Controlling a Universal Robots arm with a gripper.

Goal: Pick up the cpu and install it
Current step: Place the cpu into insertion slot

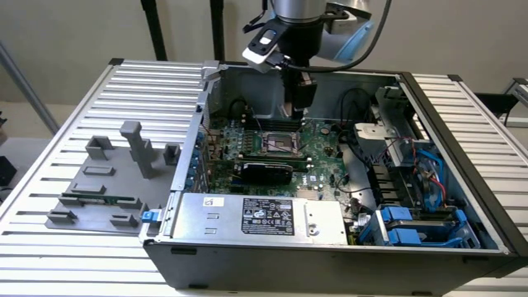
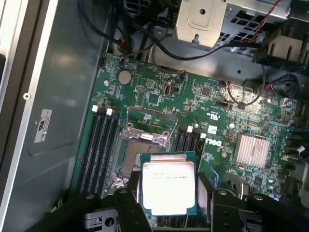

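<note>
From where I stand, the arm hangs over the open computer case (image 1: 330,260), with its claw (image 1: 295,111) down inside above the green motherboard (image 1: 318,154). The wrist view makes the grip plain. The claw's 2 fingers (image 2: 126,203) stand mostly open and are clamped on opposite edges of the cpu (image 2: 168,186), which lies flat with its silvery top facing up. So the cpu is off the desk (image 1: 49,272), in the air, close above the socket (image 2: 145,140). The socket's metal frame stands open, and the bare square beneath shows. The chip looks a little to one side of that square rather than dead over it. I can't tell how high it hangs.

The trouble I'd watch for is alignment. If the cpu goes down shifted or slightly turned, a corner could land on the socket's rim or on the raised frame instead of dropping into the seat. Pressing then could bend the fine contacts below. The grip is only on 2 thin edges, so a knock against the frame could tilt the chip or slip it out of the claw onto the board. The black memory slots (image 2: 99,145) sit just beside the socket, leaving the fingers little room on that side.
</note>
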